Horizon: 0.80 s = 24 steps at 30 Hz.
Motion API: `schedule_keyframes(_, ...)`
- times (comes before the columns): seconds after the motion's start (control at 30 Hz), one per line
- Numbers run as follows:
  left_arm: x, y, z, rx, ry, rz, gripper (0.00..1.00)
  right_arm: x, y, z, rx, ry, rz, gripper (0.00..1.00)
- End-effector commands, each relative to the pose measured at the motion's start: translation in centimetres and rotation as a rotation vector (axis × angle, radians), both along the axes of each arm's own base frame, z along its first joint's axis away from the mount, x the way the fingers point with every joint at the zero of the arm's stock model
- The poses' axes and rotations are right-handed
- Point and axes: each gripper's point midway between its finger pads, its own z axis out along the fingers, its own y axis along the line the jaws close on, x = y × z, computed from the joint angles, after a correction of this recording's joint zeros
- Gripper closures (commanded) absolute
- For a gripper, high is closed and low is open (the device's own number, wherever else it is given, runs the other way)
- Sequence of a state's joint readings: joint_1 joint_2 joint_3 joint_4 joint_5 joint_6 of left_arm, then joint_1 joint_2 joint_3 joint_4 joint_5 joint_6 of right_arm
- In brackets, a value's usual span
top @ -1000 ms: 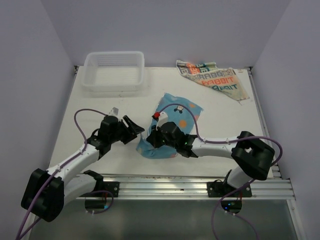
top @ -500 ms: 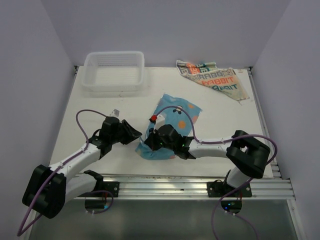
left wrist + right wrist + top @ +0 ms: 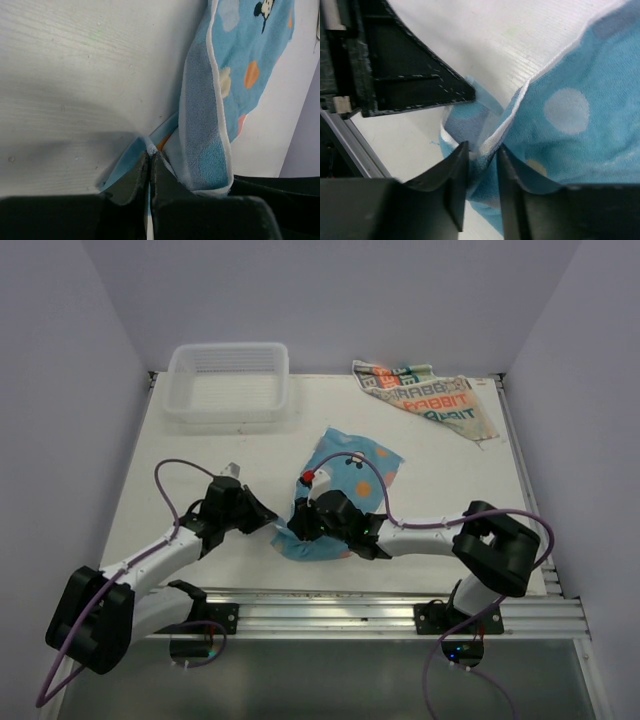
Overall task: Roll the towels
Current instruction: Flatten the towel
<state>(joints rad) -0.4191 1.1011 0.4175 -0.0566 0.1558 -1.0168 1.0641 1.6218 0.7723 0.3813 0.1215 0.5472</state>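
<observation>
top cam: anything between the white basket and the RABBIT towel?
Nothing. In the top view, the table between the basket and the RABBIT towel is bare.

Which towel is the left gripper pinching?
The blue towel: the left gripper is shut on its edge. The cream towel, printed with letters, lies apart at the far right, with no gripper on it.

The left arm (image 3: 150, 560) and right arm (image 3: 430, 532) have white link shells between bulky black joint housings, and a purple cable (image 3: 165, 485) runs along each. The left gripper (image 3: 150, 154) has matte black, wedge-shaped fingers (image 3: 132, 180). A small red part (image 3: 307, 478), perhaps a connector, sits by the right wrist.
</observation>
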Motion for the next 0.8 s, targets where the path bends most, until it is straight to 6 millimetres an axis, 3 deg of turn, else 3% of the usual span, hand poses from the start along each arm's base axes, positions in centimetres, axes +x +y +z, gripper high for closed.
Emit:
schedule_keyframes(0.0,1.8,1.2,3.3,0.077,-0.124,0.031,1.0,0.9,-0.6,3.4,0.054,-0.055,-0.067,0.64)
schedule_keyframes(0.03,1.9,1.5,3.9,0.085,-0.142,0.042,1.0,0.9,-1.4,3.2,0.013,-0.041,-0.086,0.59)
schedule_keyframes(0.07,1.7,1.9,4.7,0.095,-0.167,0.051,1.0,1.9,-1.6,5.0,0.017,-0.063,-0.133,0.46)
schedule_keyframes(0.1,1.9,2.5,5.1,0.115,-0.186,0.076,1.0,2.2,-2.1,6.4,0.013,-0.072,-0.159,0.41)
schedule_keyframes(0.13,1.9,2.8,5.4,0.122,-0.196,0.085,1.0,2.5,-3.4,6.1,-0.055,-0.06,-0.194,0.37)
schedule_keyframes(0.17,1.6,3.2,5.6,0.129,-0.205,0.094,1.0,4.0,-3.9,8.3,-0.051,-0.095,-0.258,0.32)
schedule_keyframes(0.2,1.4,3.5,5.4,0.139,-0.204,0.1,1.0,4.9,-4.7,9.1,-0.071,-0.101,-0.298,0.3)
schedule_keyframes(0.23,1.1,3.6,5.4,0.139,-0.206,0.103,1.0,5.5,-6.1,8.7,-0.133,-0.079,-0.329,0.3)
schedule_keyframes(0.27,0.9,3.7,5.1,0.142,-0.202,0.103,1.0,8.1,-7.2,10.8,-0.107,-0.082,-0.402,0.3)
schedule_keyframes(0.3,0.4,4.1,4.2,0.157,-0.185,0.108,1.0,9.3,-8.0,11.2,-0.102,-0.06,-0.436,0.32)
schedule_keyframes(0.33,0.3,4.3,4.2,0.158,-0.191,0.114,1.0,10.4,-9.1,10.3,-0.137,-0.013,-0.474,0.34)
schedule_keyframes(0.37,-0.1,4.7,3.3,0.173,-0.176,0.119,1.0,13.1,-10.5,12.1,-0.091,-0.001,-0.548,0.35)
schedule_keyframes(0.43,-0.4,5.2,2.5,0.19,-0.163,0.137,1.0,15.3,-11.9,11.9,-0.135,0.017,-0.607,0.38)
schedule_keyframes(0.47,-0.5,5.2,2.2,0.187,-0.16,0.136,1.0,17.7,-11.9,12.0,-0.152,0.014,-0.638,0.39)
schedule_keyframes(0.5,-1.0,5.1,1.6,0.183,-0.145,0.125,1.0,18.4,-12.2,11.5,-0.193,0.032,-0.643,0.4)
schedule_keyframes(0.53,-1.2,5.1,1.2,0.176,-0.139,0.123,1.0,19.4,-12.1,11.3,-0.211,0.036,-0.654,0.41)
schedule_keyframes(0.57,-1.5,5.0,0.7,0.173,-0.129,0.119,1.0,21.7,-11.3,10.5,-0.234,0.043,-0.662,0.43)
schedule_keyframes(0.63,-1.8,4.9,0.2,0.165,-0.117,0.11,1.0,23.3,-11.1,8.9,-0.292,0.074,-0.666,0.45)
schedule_keyframes(0.67,-2.0,4.9,0.1,0.161,-0.116,0.108,1.0,25.1,-10.6,10.6,-0.263,0.048,-0.676,0.48)
schedule_keyframes(0.7,-2.2,5.0,-0.4,0.164,-0.105,0.105,1.0,25.7,-10.6,6.7,-0.347,0.108,-0.672,0.48)
schedule_keyframes(0.77,-2.5,5.1,-0.7,0.168,-0.101,0.106,1.0,28.4,-9.9,4.9,-0.381,0.108,-0.676,0.49)
